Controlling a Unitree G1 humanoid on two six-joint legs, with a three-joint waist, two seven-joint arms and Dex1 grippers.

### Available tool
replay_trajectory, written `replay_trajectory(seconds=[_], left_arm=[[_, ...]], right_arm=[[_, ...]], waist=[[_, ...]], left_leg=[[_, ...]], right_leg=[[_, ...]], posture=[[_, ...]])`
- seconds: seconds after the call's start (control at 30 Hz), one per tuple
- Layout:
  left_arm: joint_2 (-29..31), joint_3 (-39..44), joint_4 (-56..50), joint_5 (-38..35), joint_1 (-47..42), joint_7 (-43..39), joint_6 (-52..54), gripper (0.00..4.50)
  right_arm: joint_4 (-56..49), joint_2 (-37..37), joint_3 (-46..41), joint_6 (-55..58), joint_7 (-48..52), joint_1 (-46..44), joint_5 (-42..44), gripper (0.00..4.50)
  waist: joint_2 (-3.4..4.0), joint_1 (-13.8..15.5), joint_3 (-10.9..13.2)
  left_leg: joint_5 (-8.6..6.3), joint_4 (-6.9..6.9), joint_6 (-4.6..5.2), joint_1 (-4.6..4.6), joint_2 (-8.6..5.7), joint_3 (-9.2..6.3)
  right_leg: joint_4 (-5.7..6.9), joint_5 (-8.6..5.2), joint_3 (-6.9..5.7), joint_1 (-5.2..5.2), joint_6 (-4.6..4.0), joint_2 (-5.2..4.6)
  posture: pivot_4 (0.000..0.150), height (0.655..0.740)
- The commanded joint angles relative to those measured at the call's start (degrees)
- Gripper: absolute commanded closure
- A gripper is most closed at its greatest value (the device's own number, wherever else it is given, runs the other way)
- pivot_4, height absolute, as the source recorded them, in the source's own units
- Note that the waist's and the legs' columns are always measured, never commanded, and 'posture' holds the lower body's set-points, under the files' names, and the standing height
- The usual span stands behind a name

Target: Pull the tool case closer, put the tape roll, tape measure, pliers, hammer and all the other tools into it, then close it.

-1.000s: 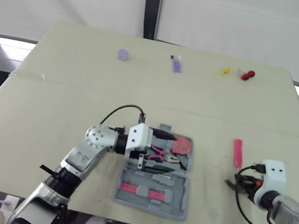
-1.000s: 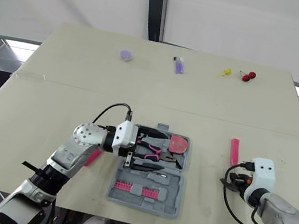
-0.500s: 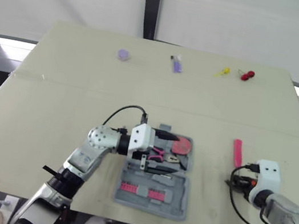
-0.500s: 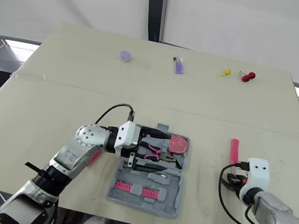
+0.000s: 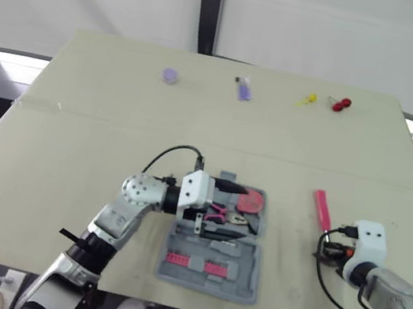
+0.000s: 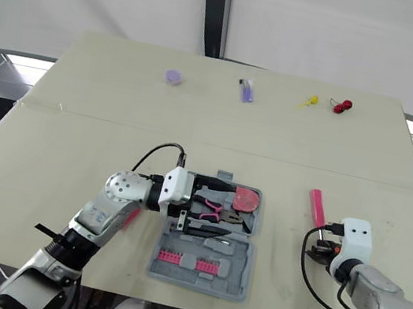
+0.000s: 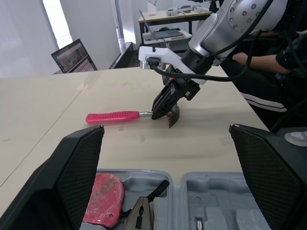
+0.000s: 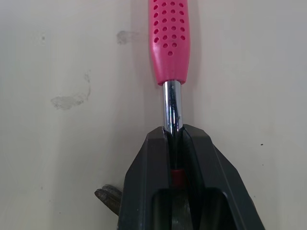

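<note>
From the head, the grey tool case (image 5: 215, 244) lies open by the near edge of the table (image 5: 73, 139), with pliers (image 5: 221, 214) and a red tape measure (image 5: 251, 202) in its far half. The left arm bends at the elbow and reaches rightward, so the left gripper (image 5: 218, 204) hangs over that far half. Well apart to the right, the right gripper (image 5: 327, 252) pinches the hammer (image 5: 319, 210). Its pink handle points away from the robot, tilted slightly left.

In the left wrist view, the left fingers (image 7: 79, 167) are spread wide above the case. The hammer lies flat on the table.

In the right wrist view, the right fingers (image 8: 153, 158) press together on the chrome shaft just beside the pink grip, and the hammer's long axis runs straight ahead.
</note>
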Motion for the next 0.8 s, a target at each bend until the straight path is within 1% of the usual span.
replay_trajectory(seconds=[0.03, 0.1, 0.23, 0.37, 0.47, 0.53, 0.63, 0.8], left_arm=[[0.36, 1.84, -2.44, -0.93, 0.22, 0.70, -1.05, 0.00], [1.50, 3.90, -3.36, -1.77, 1.28, 1.19, -1.01, 0.00], [4.33, 9.32, -7.99, -4.17, 6.10, 2.84, -1.33, 0.00], [8.50, 12.98, -16.03, -6.44, 16.07, 3.41, 0.45, 0.00], [11.11, 15.64, -19.00, -6.18, 23.81, 3.98, -1.42, 0.00], [11.45, 18.34, -20.77, -6.86, 28.22, 5.75, -2.03, 0.00], [11.81, 21.59, -24.02, -7.16, 36.91, 7.21, -3.45, 0.00], [10.28, 25.51, -26.27, -6.03, 48.80, 9.87, -9.05, 0.00]], right_arm=[[-4.25, -4.23, -0.43, -0.52, 3.73, -0.28, 0.74, 4.45], [-7.78, -7.29, 0.08, 1.34, 6.24, -1.07, 2.21, 4.45], [-16.31, -14.66, 1.51, 10.67, 11.01, -5.12, 8.16, 4.45], [-24.98, -23.44, 8.01, 16.35, 16.02, -11.44, 12.72, 4.45], [-29.02, -26.97, 13.56, 18.16, 18.22, -15.74, 14.83, 4.45], [-31.39, -28.31, 17.72, 18.71, 19.06, -18.45, 15.35, 4.45], [-34.01, -27.32, 24.84, 18.97, 18.77, -21.97, 14.94, 4.45], [-34.51, -26.01, 31.95, 17.09, 17.57, -23.51, 11.91, 4.45]], waist=[[0.13, -0.01, 0.07], [0.26, 0.00, 0.11], [0.38, -0.85, 0.17], [0.44, -1.38, 0.20], [0.39, -1.27, 0.23], [0.34, -1.05, 0.26], [0.29, -0.69, 0.27], [0.27, -0.29, 0.28]], left_leg=[[0.00, 0.01, 0.00, -0.01, 0.00, 0.00], [0.00, 0.01, 0.00, -0.02, 0.00, 0.00], [0.00, -0.04, 0.00, 0.00, 0.02, 0.00], [0.00, -0.06, 0.01, -0.02, 0.01, -0.10], [0.00, -0.06, 0.01, -0.04, 0.01, -0.21], [0.00, 0.00, 0.01, -0.08, 0.00, -0.24], [0.00, 0.03, 0.01, -0.15, -0.01, -0.27], [-0.01, 0.00, 0.01, -0.17, -0.01, -0.25]], right_leg=[[0.00, 0.00, 0.01, -0.01, 0.00, 0.00], [0.00, 0.00, 0.01, -0.03, 0.00, 0.00], [0.05, 0.00, 0.03, -0.09, 0.00, 0.01], [0.03, 0.00, 0.04, -0.08, -0.01, 0.01], [-0.05, 0.00, 0.00, -0.01, -0.01, 0.01], [-0.10, 0.00, 0.01, 0.01, 0.00, 0.00], [-0.15, 0.00, 0.01, 0.00, 0.00, 0.00], [-0.19, 0.00, 0.01, -0.03, 0.00, 0.00]], posture=[[0.150, 0.7400], [0.150, 0.7400], [0.150, 0.7400], [0.150, 0.7400], [0.150, 0.7400], [0.150, 0.7400], [0.150, 0.7400], [0.150, 0.7400]])
